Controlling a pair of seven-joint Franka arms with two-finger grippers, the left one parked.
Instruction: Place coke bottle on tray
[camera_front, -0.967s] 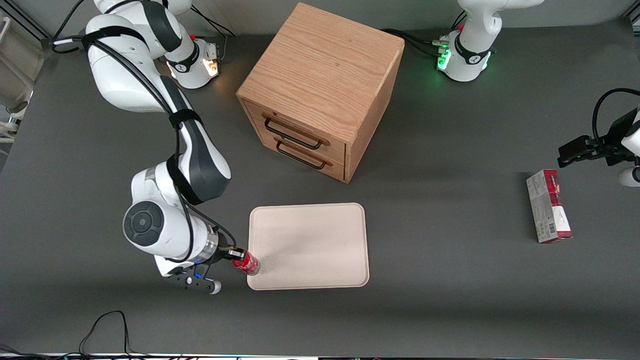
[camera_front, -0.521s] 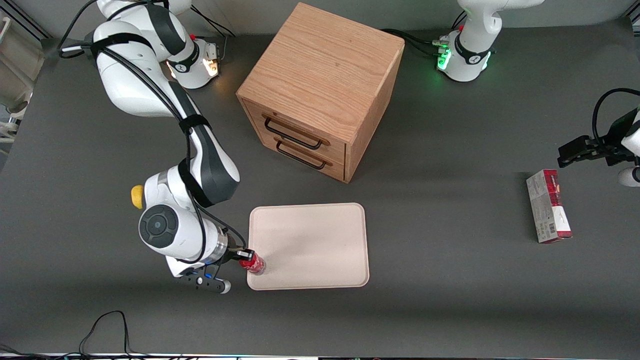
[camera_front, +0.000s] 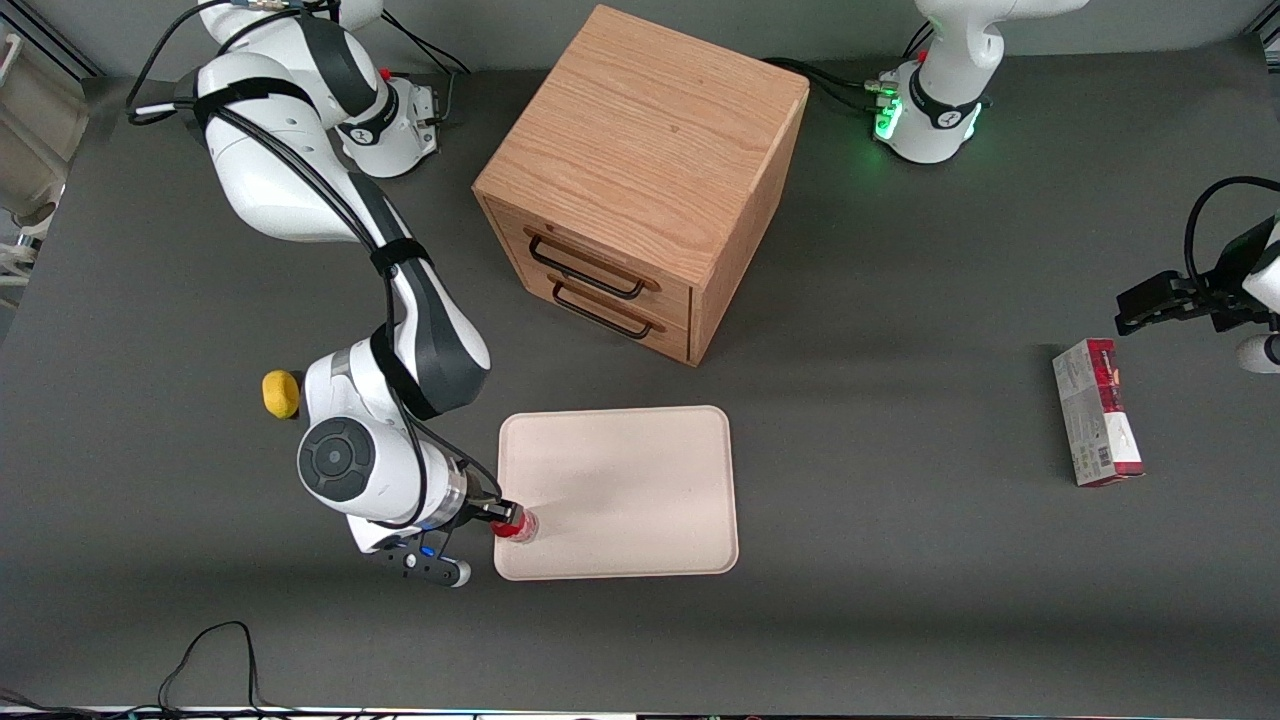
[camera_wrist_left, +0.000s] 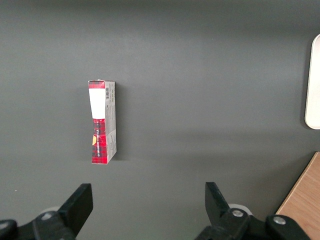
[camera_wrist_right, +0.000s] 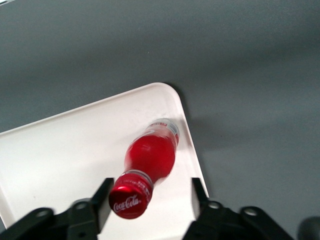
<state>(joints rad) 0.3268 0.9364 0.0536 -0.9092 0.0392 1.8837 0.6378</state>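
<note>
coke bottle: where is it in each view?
Front: coke bottle at the tray corner nearest the working arm, at the hand.
Right wrist: coke bottle over the tray near a rounded corner, between the hand's open fingers.
Left wrist: not in view.
Shared landmark: the tray.

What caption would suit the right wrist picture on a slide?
Gripper open around the coke bottle, which stands tilted over the tray near its corner.
</note>
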